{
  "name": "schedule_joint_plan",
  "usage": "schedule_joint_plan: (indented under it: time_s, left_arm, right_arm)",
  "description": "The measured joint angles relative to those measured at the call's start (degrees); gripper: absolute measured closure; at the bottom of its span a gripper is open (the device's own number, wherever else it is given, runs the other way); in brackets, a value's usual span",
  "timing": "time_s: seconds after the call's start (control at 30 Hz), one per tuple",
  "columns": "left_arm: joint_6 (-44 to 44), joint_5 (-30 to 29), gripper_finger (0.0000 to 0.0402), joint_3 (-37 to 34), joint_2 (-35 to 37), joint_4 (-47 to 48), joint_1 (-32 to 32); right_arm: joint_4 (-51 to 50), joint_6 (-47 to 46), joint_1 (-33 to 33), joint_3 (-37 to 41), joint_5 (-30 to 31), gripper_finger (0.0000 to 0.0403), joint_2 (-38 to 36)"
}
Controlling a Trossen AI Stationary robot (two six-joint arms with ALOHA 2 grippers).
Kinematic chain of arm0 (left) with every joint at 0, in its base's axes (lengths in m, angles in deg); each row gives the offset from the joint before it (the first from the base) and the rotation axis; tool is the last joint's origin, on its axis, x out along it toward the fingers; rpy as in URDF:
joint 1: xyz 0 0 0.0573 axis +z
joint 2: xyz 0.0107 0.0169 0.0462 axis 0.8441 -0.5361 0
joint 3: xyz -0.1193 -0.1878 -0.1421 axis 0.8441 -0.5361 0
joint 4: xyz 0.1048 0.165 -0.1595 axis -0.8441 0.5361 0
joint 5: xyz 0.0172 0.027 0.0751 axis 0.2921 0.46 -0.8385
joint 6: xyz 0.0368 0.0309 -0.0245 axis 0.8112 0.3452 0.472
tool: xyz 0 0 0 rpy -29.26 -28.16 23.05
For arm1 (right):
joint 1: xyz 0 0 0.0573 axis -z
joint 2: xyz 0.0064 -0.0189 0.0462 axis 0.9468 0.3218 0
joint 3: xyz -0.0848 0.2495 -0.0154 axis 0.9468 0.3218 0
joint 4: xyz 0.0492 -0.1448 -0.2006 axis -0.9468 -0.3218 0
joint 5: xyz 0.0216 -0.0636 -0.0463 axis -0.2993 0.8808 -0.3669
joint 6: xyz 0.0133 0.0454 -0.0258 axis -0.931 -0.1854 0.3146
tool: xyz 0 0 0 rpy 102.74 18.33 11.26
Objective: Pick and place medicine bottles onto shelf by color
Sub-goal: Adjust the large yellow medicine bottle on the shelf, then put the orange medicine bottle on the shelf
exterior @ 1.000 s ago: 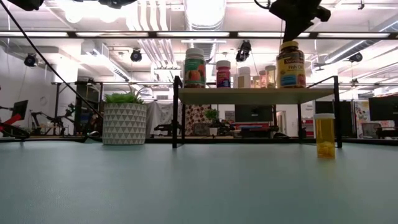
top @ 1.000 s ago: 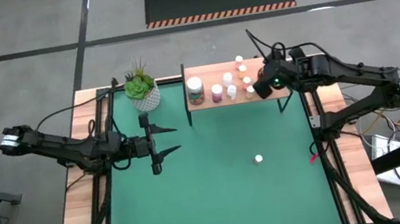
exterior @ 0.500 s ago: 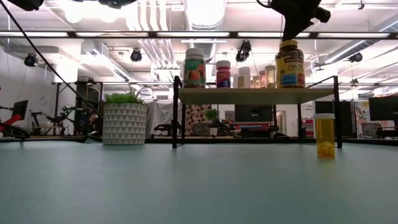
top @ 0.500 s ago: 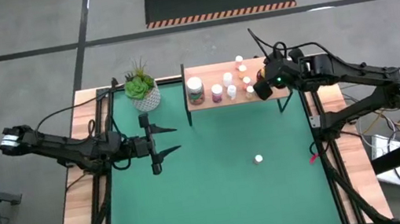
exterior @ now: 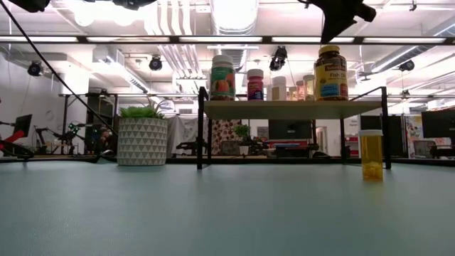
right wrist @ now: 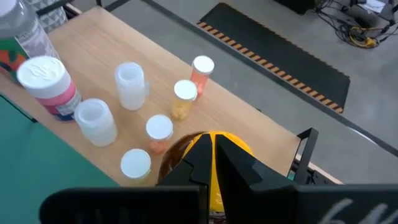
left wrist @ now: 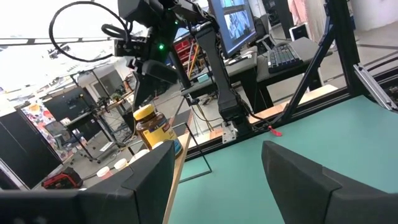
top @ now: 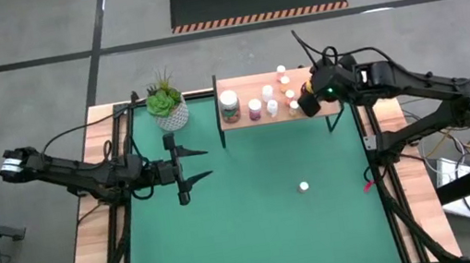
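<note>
The shelf [top: 237, 84] stands at the table's far edge and bears several small bottles [top: 269, 94], a larger white-capped one [top: 229, 104] at its left end, and the amber yellow-lidded jar [exterior: 331, 73] at its right end. My right gripper [top: 309, 102] is shut and hangs right over the jar's lid [right wrist: 233, 147]. One orange white-capped bottle [top: 303, 187] stands upright on the green mat, also in the low view [exterior: 370, 155]. My left gripper [top: 202, 162] waits open and empty over the mat's left half. My right gripper points its shut fingers [right wrist: 202, 158] down at the top of the amber jar's yellow lid [right wrist: 233, 147]. The jar stands upright on the shelf's right end. I cannot tell whether the fingertips touch the lid.
A green plant in a white pot [top: 166, 104] stands on the mat just left of the shelf. The mat [top: 259, 230] lies open in front of the shelf, with wooden borders and black frame rails at either side.
My right gripper has risen a little above the amber jar, staying shut over its lid. The jar stays upright on the shelf.
</note>
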Motion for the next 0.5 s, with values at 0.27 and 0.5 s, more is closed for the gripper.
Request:
schedule_joint_plan:
  time_s: [0.27, 0.5]
  left_arm:
    - [0.0, 0.01, 0.0178, -0.02, 0.02, 0.0, 0.02]
    - [-0.01, 0.01, 0.0178, -0.02, 0.02, 0.0, 0.0]
  right_arm:
    - [0.37, 1.11, -0.61, -1.31, 0.19, 0.039, 0.04]
    - [2.16, 1.86, -4.16, -1.33, -3.78, 0.039, 0.04]
